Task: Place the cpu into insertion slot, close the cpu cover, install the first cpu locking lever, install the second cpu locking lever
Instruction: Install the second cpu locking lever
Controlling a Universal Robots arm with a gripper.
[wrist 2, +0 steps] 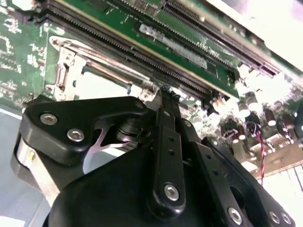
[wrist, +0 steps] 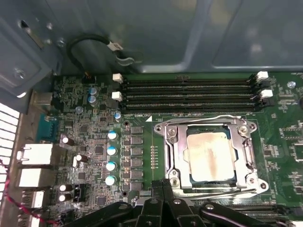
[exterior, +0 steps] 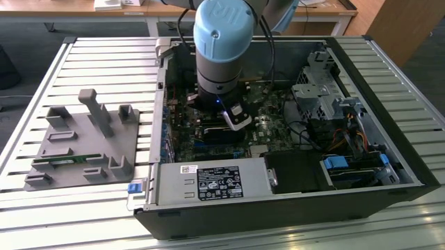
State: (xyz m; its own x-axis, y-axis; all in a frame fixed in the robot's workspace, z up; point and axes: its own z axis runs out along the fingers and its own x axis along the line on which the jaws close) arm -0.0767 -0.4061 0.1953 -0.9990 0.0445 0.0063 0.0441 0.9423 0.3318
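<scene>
First wrist view, one cpu (wrist: 209, 156); one cpu cover (wrist: 210, 156)

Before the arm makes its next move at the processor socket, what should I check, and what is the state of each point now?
1. cpu lies square inside the insertion slot: ok.
2. cpu cover is down flat around the chip: ok, as it appears.
3. Locking lever wire along the socket edge is latched: cannot tell.
4. End effector is close at the socket's edge, not resting on the chip: ok.
5. Black cable loop is apart from the socket: ok.
</scene>
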